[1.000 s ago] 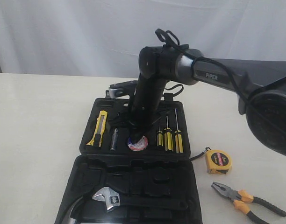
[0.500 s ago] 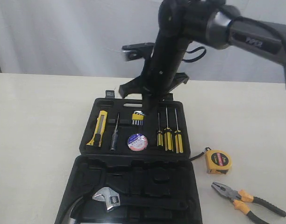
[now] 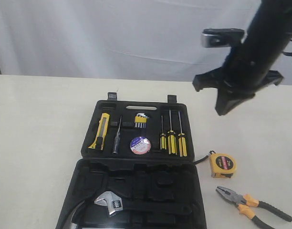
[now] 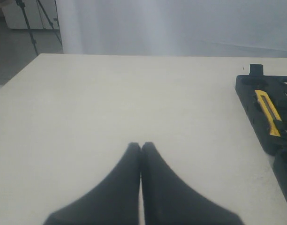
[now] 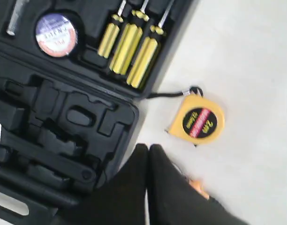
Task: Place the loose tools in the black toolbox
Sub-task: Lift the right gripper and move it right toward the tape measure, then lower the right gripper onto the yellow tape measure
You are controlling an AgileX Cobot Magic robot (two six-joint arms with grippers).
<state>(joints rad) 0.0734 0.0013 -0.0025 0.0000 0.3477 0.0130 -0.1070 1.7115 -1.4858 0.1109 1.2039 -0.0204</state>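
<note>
The black toolbox point(image 3: 182, 108) lies open mid-table. In its upper tray sit the yellow-black utility knife point(image 3: 101, 131) and the small tape roll point(image 3: 140, 145). The yellow tape measure point(image 3: 223, 165) and the orange-handled pliers point(image 3: 251, 202) lie on the table to the right of the box. My right gripper point(image 3: 221, 109) hangs shut and empty, high above the table at the right. In its wrist view the right gripper point(image 5: 148, 148) is close to the tape measure point(image 5: 197, 121), and its fingers hide most of the pliers. My left gripper point(image 4: 141, 145) is shut over bare table, left of the toolbox point(image 4: 249, 89).
Yellow-handled screwdrivers point(image 3: 172, 140) and hex keys point(image 3: 140, 119) sit in the upper tray. A silver adjustable wrench point(image 3: 110, 202) rests in the lower half. A white curtain hangs behind the table.
My right arm rose from the hex keys' slot in the toolbox and swung up and to the right. The tape roll stayed in the tray. Nothing else moved.
</note>
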